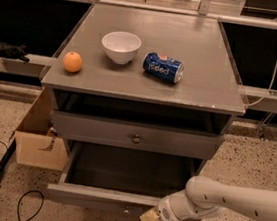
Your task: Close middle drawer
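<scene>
The middle drawer (98,197) is pulled far out of the grey cabinet, and its dark inside shows empty. Its small knob (126,212) sits at the centre of the front, low in the view. My gripper (149,218), with a tan tip on a white arm coming in from the lower right, is at the drawer's front panel just right of the knob. Whether it touches the panel does not show. The top drawer (136,135) above it, with a darker knob, stands partly open. The lowest drawer is out of view.
On the cabinet top (204,65) lie an orange (72,62), a white bowl (120,46) and a blue can (163,67) on its side. A cardboard box (36,143) stands left of the cabinet, with a black pole and a cable on the speckled floor.
</scene>
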Tool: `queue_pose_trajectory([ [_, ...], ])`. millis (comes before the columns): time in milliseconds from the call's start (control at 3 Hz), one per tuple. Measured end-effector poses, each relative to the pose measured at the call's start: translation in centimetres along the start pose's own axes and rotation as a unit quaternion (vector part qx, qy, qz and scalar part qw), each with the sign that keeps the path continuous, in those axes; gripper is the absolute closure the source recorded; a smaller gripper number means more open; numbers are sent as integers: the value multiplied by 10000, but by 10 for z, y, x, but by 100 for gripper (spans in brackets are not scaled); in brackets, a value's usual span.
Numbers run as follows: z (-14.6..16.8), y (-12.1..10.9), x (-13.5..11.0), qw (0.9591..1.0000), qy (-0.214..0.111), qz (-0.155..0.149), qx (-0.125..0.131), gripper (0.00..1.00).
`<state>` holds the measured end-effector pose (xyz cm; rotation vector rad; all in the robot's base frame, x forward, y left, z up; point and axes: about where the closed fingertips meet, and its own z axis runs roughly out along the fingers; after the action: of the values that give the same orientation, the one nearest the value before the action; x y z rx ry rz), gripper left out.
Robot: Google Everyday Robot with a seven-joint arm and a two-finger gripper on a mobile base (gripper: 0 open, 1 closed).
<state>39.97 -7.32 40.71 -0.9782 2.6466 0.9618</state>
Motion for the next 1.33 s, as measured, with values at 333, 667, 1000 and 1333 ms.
queue_pose_trajectory([
  [333,-9,13,4,9999,-100,-73,-70,58],
  [667,-15,8,-8,9997,-239,-64,-37,35],
  [1000,-13,-9,-23,9994,-335,42,4,4],
  [1333,-13,-9,-23,9994,-336,43,4,0],
])
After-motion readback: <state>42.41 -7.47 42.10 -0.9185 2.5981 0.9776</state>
